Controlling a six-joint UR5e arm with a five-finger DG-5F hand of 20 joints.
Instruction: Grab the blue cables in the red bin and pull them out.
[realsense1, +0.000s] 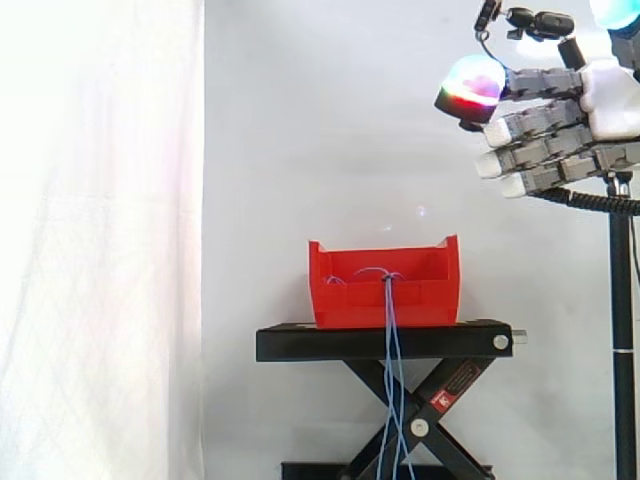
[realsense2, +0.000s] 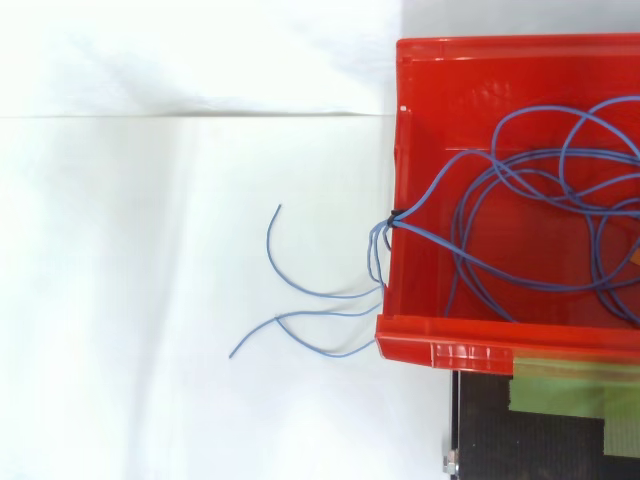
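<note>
Side view. A white curtain (realsense1: 100, 240) backs the scene. The hand (realsense1: 560, 130) hangs high at the right edge, its fingers stretched out level and relaxed, holding nothing; one fingertip pad (realsense1: 470, 85) glows cyan, magenta and red. Well below the hand and off beyond its fingertips, a red bin (realsense1: 340, 300) sits on a black stand (realsense1: 385, 342). The blue cables (realsense1: 391, 400) loop inside the bin, cross its near wall in one gathered bunch and hang down in front of the stand, well apart from the hand.

Top view. The red bin's wall (realsense2: 400, 150) frames the blue cables (realsense2: 520, 200), which lie coiled on the bin floor. A dark tie (realsense2: 396, 215) binds them at the rim, and their loose ends (realsense2: 300, 320) fan out beyond it against the white ground (realsense2: 150, 300). The black stand (realsense2: 520, 440) shows beside the bin.
</note>
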